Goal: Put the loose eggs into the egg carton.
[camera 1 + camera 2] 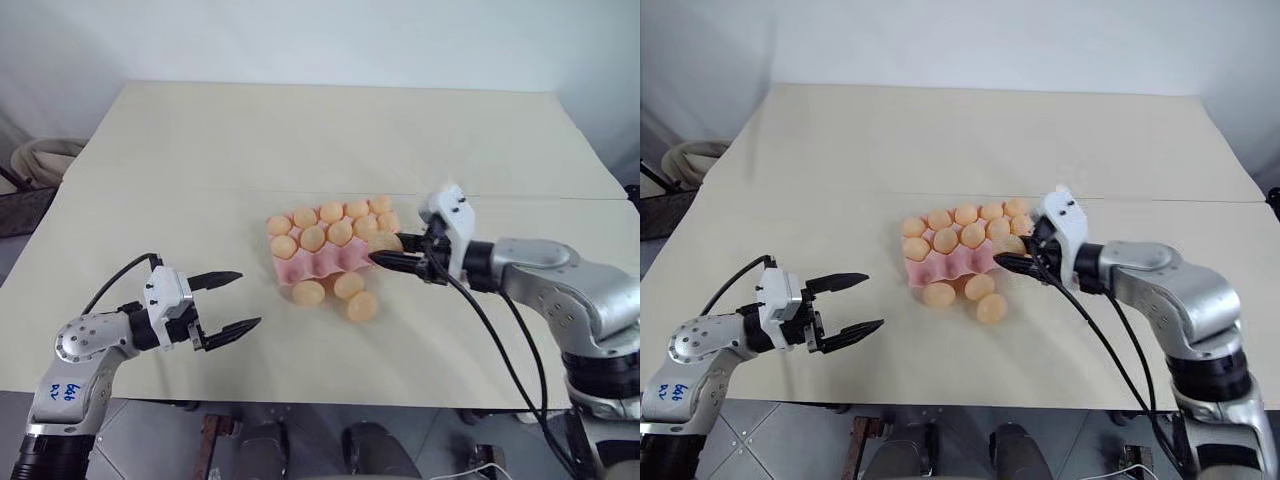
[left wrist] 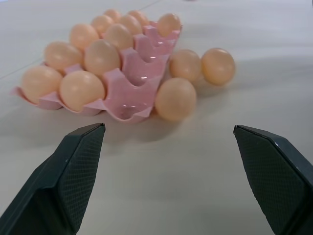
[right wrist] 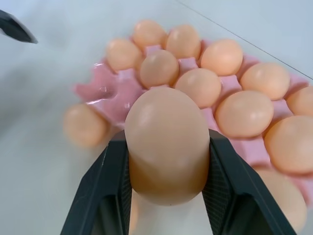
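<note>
Right wrist view: our right gripper (image 3: 168, 188) clamps one pale orange-tan egg (image 3: 167, 143) over the pink moulded carton (image 1: 322, 262) at frame centre. Back rows filled; three loose eggs (image 1: 362, 306) remain below it. Left gripper (image 1: 236, 304) open, lower left.

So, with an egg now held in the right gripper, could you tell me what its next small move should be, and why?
Probably carry the egg over an empty front cup of the pink egg carton and lower it there: the right gripper is shut on it above the carton, whose back rows look full.

Table (image 1: 200, 180): carton (image 1: 318, 262) (pink), 3 eggs (image 1: 362, 306)
</note>
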You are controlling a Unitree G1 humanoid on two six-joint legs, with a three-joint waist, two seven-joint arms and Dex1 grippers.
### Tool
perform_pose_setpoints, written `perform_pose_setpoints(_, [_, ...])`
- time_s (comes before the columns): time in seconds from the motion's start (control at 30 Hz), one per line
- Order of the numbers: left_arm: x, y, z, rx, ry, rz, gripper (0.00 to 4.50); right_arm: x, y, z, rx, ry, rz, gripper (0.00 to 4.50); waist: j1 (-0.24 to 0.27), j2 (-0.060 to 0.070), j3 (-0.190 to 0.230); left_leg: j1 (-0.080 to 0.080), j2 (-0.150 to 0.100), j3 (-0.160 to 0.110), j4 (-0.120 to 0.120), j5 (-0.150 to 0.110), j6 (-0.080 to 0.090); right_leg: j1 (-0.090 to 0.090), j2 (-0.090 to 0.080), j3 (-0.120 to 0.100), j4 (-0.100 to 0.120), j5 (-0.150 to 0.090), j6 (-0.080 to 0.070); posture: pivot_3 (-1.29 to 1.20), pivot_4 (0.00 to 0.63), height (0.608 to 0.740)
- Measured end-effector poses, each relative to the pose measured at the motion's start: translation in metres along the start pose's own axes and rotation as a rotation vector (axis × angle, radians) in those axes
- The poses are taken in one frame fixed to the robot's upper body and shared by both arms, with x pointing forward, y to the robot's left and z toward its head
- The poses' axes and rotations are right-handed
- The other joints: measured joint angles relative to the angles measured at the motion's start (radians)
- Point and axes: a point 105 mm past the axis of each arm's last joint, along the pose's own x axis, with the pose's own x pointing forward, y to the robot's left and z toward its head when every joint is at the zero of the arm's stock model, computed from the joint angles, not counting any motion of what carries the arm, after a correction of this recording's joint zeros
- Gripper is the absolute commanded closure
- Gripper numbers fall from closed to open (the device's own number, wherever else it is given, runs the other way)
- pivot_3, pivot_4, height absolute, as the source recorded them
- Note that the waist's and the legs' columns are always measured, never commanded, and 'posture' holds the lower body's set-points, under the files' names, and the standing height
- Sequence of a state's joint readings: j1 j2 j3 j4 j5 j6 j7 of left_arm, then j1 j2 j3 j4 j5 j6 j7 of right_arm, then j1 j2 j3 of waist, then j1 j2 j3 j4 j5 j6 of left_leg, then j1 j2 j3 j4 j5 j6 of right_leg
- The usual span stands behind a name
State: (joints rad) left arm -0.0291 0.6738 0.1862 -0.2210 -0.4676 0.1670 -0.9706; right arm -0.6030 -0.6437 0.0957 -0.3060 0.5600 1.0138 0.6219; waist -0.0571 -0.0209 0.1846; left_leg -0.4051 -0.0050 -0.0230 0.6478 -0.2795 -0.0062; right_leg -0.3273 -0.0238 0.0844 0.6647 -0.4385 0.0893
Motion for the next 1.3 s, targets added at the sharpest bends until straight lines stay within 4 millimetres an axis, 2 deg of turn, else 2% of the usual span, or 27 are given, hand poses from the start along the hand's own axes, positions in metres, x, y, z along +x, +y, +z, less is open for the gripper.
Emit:
perform_pose_setpoints(0.1, [0.000,0.001,0.000,-0.004,0.002,0.016,0.00,0.015,-0.010,-0.016,-0.009,0.068,-0.039,3.01,0.004,0.000,0.000,-0.002,-0.001,0.001,0.000,-0.001,0.001,-0.002,-0.002,-0.002,0.000,0.000,0.000,0.00,0.150,0.740])
perform_pose_setpoints(0.2, [0.001,0.002,0.001,-0.003,-0.005,0.032,0.00,0.026,-0.020,-0.014,-0.018,0.050,-0.070,3.01,0.002,0.000,0.000,-0.002,-0.001,0.003,0.000,-0.001,0.001,-0.003,-0.002,-0.003,0.000,0.000,0.001,0.00,0.150,0.740])
perform_pose_setpoints(0.33, [0.001,0.000,0.002,0.000,-0.007,0.041,0.00,0.030,-0.027,-0.015,-0.035,0.045,-0.099,3.01,-0.001,0.000,0.000,-0.002,0.000,0.004,0.000,-0.001,0.001,-0.005,-0.002,-0.003,0.005,0.000,0.001,0.00,0.150,0.740])
perform_pose_setpoints(0.37, [0.001,-0.001,0.002,0.001,-0.006,0.039,0.00,0.030,-0.027,-0.015,-0.037,0.044,-0.096,2.33,-0.001,0.000,0.000,-0.002,0.000,0.005,0.000,-0.001,0.001,-0.007,-0.002,-0.003,0.006,0.000,0.001,0.00,0.150,0.740])
perform_pose_setpoints(0.47, [0.000,-0.003,0.001,-0.005,-0.002,0.041,0.00,0.024,-0.016,-0.013,-0.052,0.021,-0.034,1.44,0.001,0.000,0.000,-0.002,0.000,0.006,0.000,0.000,0.001,-0.009,-0.002,-0.004,0.008,0.000,0.001,0.00,0.150,0.740])
perform_pose_setpoints(0.5, [0.000,-0.003,0.000,-0.010,0.000,0.041,0.00,0.021,-0.009,-0.011,-0.063,0.008,-0.005,1.13,0.002,0.000,0.000,-0.003,0.000,0.005,0.000,0.000,0.001,-0.010,-0.002,-0.004,0.009,0.000,0.001,0.00,0.150,0.740])
perform_pose_setpoints(0.57, [0.000,-0.003,0.000,-0.014,0.001,0.040,0.00,0.014,-0.001,-0.006,-0.078,-0.026,0.028,1.13,0.002,0.000,0.000,-0.003,0.000,0.006,0.000,0.000,0.000,-0.011,-0.003,-0.005,0.009,0.000,0.001,0.00,0.150,0.740])
perform_pose_setpoints(0.73, [0.004,-0.002,0.002,-0.012,-0.010,0.030,0.00,-0.030,-0.004,0.002,-0.117,-0.177,-0.013,1.13,0.013,0.000,0.000,-0.004,0.000,0.005,0.001,0.000,0.000,-0.009,-0.003,-0.006,0.007,0.000,0.001,0.00,0.150,0.740])
perform_pose_setpoints(0.8, [0.009,-0.002,0.005,-0.004,-0.026,0.010,0.00,-0.049,0.001,-0.005,-0.134,-0.220,-0.013,1.13,0.023,0.000,0.000,-0.004,0.000,0.005,0.001,0.000,0.000,-0.008,-0.003,-0.006,0.006,0.000,0.001,0.00,0.150,0.740])
perform_pose_setpoints(0.97, [0.018,0.003,0.004,-0.015,-0.037,-0.037,0.00,-0.086,0.002,-0.038,-0.107,-0.166,-0.060,1.13,0.029,0.000,0.000,-0.003,0.000,0.006,0.002,0.000,0.001,-0.006,-0.002,-0.006,0.004,0.000,0.001,0.00,0.150,0.740])
perform_pose_setpoints(1.1, [0.025,0.006,0.008,-0.005,-0.049,-0.075,0.00,-0.103,0.020,-0.047,-0.125,-0.151,-0.030,1.13,0.023,0.000,0.000,0.001,0.000,0.006,0.002,0.000,0.001,-0.002,-0.002,-0.006,0.004,0.000,0.000,0.00,0.150,0.740])
perform_pose_setpoints(1.2, [0.027,0.006,0.010,0.008,-0.057,-0.099,0.00,-0.107,0.036,-0.049,-0.151,-0.139,0.029,1.13,0.022,0.000,0.000,0.002,0.000,0.006,0.002,0.000,0.001,0.000,-0.002,-0.006,0.004,0.000,0.000,0.00,0.150,0.740])
perform_pose_setpoints(1.3, [0.027,0.006,0.008,0.000,-0.053,-0.109,0.00,-0.107,0.042,-0.050,-0.164,-0.139,0.054,1.13,0.024,0.000,0.000,0.003,0.000,0.005,0.002,0.000,0.001,0.001,-0.002,-0.006,0.002,0.001,0.001,0.00,0.150,0.740])
